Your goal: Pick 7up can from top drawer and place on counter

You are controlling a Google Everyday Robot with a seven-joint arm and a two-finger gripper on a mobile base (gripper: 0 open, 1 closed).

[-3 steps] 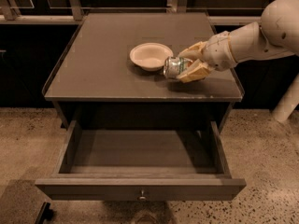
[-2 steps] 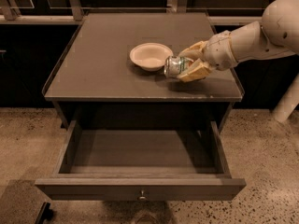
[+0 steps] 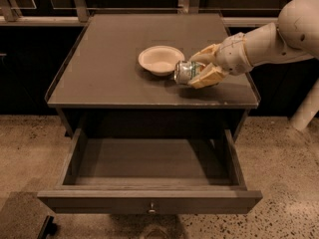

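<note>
I am placing: my end effector [image 3: 197, 69], just beside the bowl [image 3: 160, 59], is opening to release the can [image 3: 184, 72] at the surface [image 3: 109, 71].

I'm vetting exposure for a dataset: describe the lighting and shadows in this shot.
Camera view: dim, warm overhead light; the counter is evenly lit; the open top drawer darkens toward its back, under the counter; the gripper, opening around the 7up can beside the white bowl, casts a soft shadow on the counter below it.

The gripper [image 3: 195, 70], low over the bench [image 3: 104, 68], is letting go of the 7up can [image 3: 183, 72] sideways between its jaws just beside the white bowl [image 3: 160, 59].
</note>
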